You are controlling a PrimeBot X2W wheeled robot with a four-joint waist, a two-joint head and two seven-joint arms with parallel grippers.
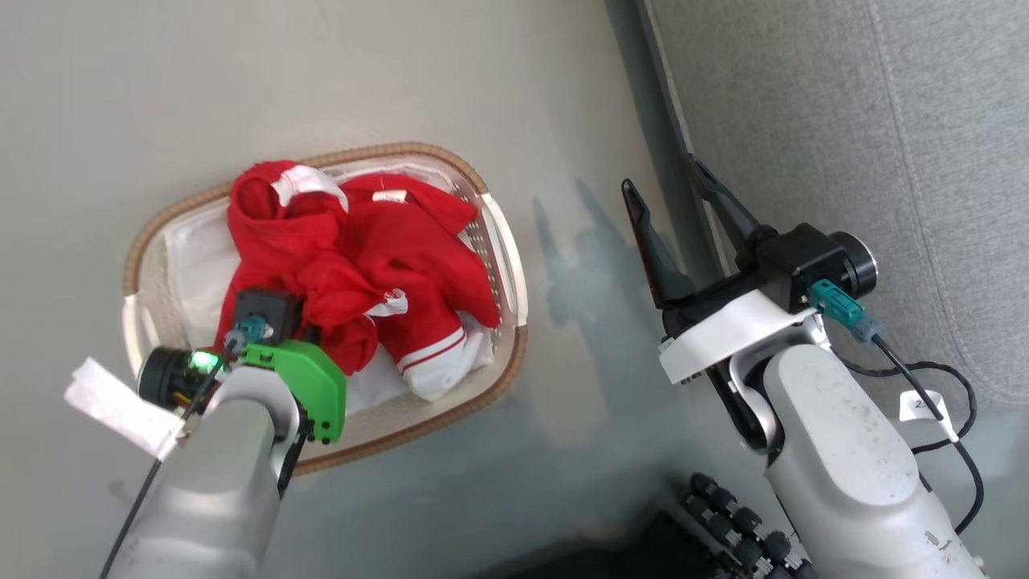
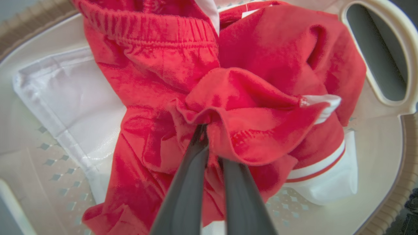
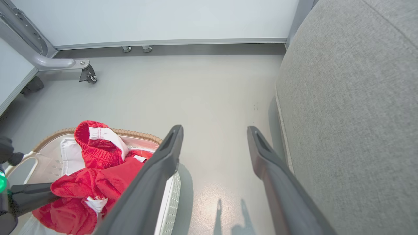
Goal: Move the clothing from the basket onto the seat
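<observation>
The clothing [image 1: 378, 265] lies crumpled in the basket [image 1: 500, 233]. It looks soft, light and limp, likely to drape and trail. The left tool [image 2: 209, 130] is pinched shut on a bunched fold near its middle, a fair hold. The right tool [image 1: 661, 173] gapes empty beside the seat [image 1: 844, 121]. The heap runs slantwise, from waistband [image 1: 309, 181] to striped cuff [image 1: 434, 362].

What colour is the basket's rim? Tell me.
Brown, with a woven pattern; the basket's rim shows best in the head view.

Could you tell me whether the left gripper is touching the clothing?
Touching. In the left wrist view, the left gripper pinches a fold of the clothing.
</observation>
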